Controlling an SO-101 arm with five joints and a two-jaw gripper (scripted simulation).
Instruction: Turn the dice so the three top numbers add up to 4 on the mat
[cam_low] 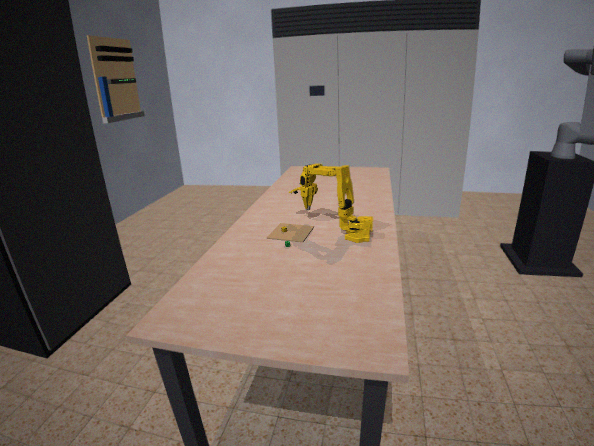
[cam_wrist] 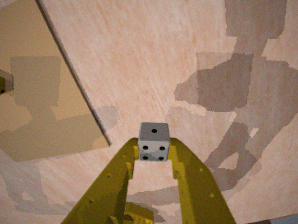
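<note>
My gripper [cam_wrist: 154, 150] is shut on a grey die [cam_wrist: 154, 142] and holds it above the bare table, behind the tan mat [cam_wrist: 42, 87]. The face of the held die toward the camera shows four pips; the face above it shows one. In the exterior view the gripper [cam_low: 308, 204] hangs above the table behind the mat [cam_low: 290, 232]. A yellow die [cam_low: 284, 229] lies on the mat; its edge shows in the wrist view [cam_wrist: 3, 82]. A green die [cam_low: 287, 243] lies on the table just off the mat's near edge.
The arm's yellow base [cam_low: 358, 229] stands to the right of the mat. The table's left edge is near the mat. A dark cabinet [cam_low: 50, 170] stands at the far left, a black pedestal [cam_low: 550, 215] at the right.
</note>
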